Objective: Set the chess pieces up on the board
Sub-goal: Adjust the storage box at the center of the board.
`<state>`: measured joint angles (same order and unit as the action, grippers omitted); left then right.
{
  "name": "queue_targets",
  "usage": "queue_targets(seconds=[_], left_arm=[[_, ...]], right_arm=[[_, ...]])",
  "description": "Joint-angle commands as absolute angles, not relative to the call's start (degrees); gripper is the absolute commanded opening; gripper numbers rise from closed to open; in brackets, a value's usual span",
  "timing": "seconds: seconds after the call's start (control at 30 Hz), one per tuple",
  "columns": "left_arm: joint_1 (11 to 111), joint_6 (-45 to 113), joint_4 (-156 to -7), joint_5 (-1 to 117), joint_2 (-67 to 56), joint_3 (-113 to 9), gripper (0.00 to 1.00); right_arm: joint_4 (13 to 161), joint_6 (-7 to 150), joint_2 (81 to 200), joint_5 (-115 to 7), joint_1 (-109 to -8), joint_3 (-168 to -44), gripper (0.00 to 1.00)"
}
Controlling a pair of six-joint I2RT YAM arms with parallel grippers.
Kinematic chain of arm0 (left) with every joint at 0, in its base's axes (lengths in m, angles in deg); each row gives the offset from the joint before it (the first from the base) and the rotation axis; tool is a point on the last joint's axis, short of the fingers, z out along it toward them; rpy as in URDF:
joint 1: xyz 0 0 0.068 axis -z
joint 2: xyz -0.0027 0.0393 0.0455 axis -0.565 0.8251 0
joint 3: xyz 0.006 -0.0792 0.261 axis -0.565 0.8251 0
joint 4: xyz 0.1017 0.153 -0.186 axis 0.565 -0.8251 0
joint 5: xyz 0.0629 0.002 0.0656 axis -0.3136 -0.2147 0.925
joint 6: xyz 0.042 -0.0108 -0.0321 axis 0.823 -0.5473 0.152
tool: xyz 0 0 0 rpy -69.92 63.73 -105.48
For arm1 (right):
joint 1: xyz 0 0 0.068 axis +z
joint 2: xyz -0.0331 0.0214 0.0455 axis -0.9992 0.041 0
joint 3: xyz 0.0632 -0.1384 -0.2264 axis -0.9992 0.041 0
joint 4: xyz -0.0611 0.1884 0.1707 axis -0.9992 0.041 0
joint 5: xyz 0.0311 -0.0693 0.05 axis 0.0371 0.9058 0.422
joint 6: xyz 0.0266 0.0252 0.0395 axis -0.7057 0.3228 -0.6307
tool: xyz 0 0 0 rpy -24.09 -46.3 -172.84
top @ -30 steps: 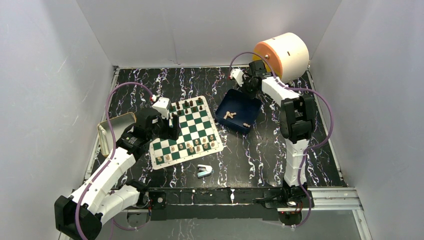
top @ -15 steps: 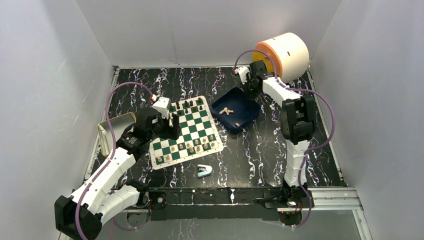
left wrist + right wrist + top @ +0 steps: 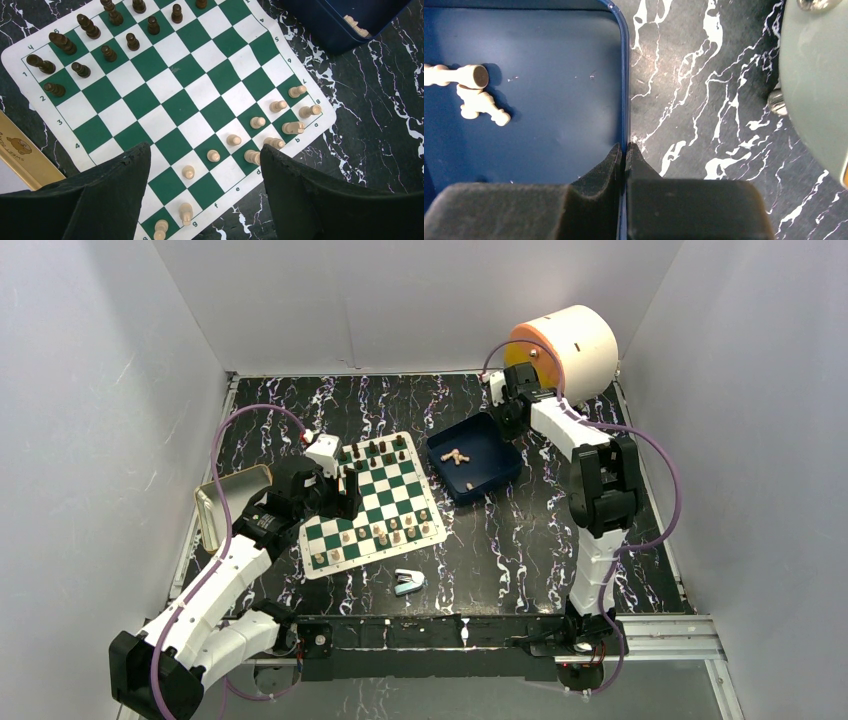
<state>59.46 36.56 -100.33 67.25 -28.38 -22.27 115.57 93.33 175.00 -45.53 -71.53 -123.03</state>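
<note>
Your right gripper (image 3: 625, 150), pinched on the blue tray's (image 3: 549, 100) rim, now sits farther from the board (image 3: 170, 95) than a second ago. The tray is turned to a new angle beside the board, and the tan pieces (image 3: 471, 92) inside lie shifted.

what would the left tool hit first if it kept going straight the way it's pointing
Most likely the board, near its light-piece edge. The open left tool points down at it, and light pawns stand in the gap between its fingers, so it might clip one first. Depth is hard to judge.
</note>
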Motion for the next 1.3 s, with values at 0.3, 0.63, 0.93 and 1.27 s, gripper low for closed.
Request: queue_targets(seconds=[0.3, 0.63, 0.93, 1.27], left_arm=[[59.27, 37.25, -99.88, 66.96, -29.74, -21.96, 0.76], [59.27, 37.34, -100.02, 67.18, -29.83, -21.93, 0.76], [59.27, 37.34, -99.99, 67.44, -30.0, -21.72, 0.76], [59.27, 37.43, -100.03, 68.07, -30.1, -21.64, 0.76]], right_arm=[[111.89, 82.06, 171.61, -44.8, -71.81, -120.4, 0.0], [110.65, 81.67, 171.68, -45.56, -71.74, -119.79, 0.0], [109.69, 85.23, 172.88, -48.46, -71.77, -119.89, 0.0], [108.56, 80.59, 173.31, -47.34, -71.79, -119.31, 0.0]])
